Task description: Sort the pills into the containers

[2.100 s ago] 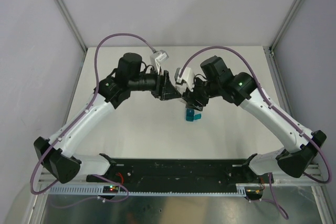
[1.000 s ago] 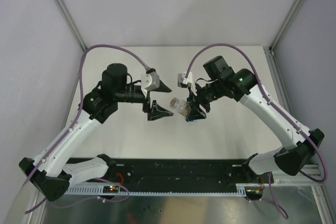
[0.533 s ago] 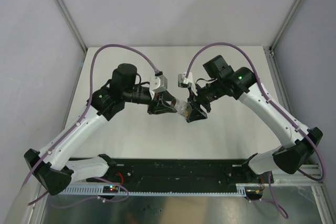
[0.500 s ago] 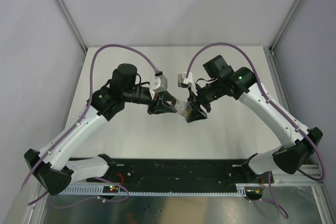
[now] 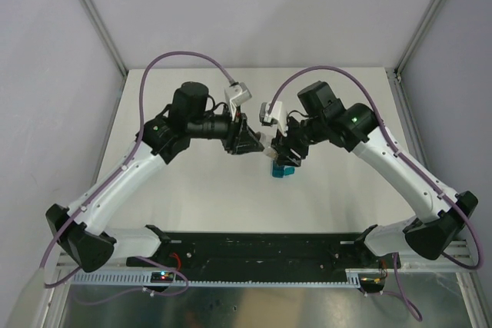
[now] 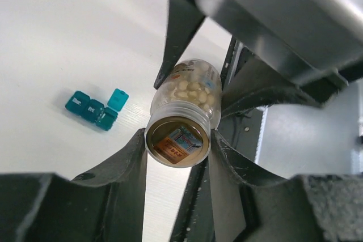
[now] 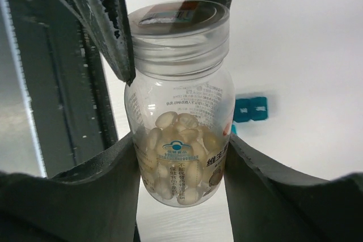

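A clear pill bottle (image 7: 178,111), full of pale oval pills (image 7: 181,157), hangs in the air between my two grippers. My right gripper (image 7: 180,143) is shut on its body. My left gripper (image 6: 177,143) is shut on its wide clear cap (image 6: 177,140). In the top view the two grippers, left (image 5: 247,144) and right (image 5: 281,151), meet nose to nose, the bottle showing between them. The containers (image 5: 280,170), a teal strip of joined compartments, lie on the table just below the right gripper. They also show in the left wrist view (image 6: 96,109), one lid raised, and in the right wrist view (image 7: 249,109).
The white table (image 5: 200,182) is walled by grey panels at the back and sides. A black rail (image 5: 261,247) with the arm bases runs along the near edge.
My left gripper has swung in from the left and shut on the bottle's cap. Both grippers have shifted slightly toward the back, and the teal containers show again below the right one.
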Action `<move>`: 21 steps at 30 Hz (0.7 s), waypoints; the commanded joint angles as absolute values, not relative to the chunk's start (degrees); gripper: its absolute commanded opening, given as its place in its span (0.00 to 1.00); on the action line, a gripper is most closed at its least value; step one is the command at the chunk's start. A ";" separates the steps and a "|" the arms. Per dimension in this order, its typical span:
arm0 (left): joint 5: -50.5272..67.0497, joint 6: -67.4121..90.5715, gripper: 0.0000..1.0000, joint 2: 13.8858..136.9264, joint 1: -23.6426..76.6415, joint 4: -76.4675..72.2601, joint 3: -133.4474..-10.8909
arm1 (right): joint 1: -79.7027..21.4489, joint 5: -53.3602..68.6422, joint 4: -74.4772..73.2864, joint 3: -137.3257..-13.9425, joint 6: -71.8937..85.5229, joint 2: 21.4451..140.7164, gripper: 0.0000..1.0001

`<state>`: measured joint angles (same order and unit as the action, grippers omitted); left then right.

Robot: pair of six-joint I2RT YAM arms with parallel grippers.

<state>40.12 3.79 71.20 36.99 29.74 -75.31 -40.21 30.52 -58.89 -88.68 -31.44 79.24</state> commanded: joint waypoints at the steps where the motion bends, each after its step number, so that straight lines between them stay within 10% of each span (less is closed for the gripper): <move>1: 35.69 18.21 0.09 73.74 34.65 25.22 -79.23 | -42.28 21.39 -53.56 -87.50 -28.22 77.92 0.00; 9: 38.33 27.47 0.14 73.77 31.49 19.66 -75.14 | -42.81 15.19 -51.03 -86.69 -27.38 77.95 0.00; 21: 43.61 22.87 0.87 73.09 31.37 17.68 -73.40 | -42.02 22.19 -52.71 -86.94 -27.73 77.98 0.00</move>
<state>41.25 25.41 74.94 31.70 20.40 -73.80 -42.37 18.63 -52.56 -86.83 -28.42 78.98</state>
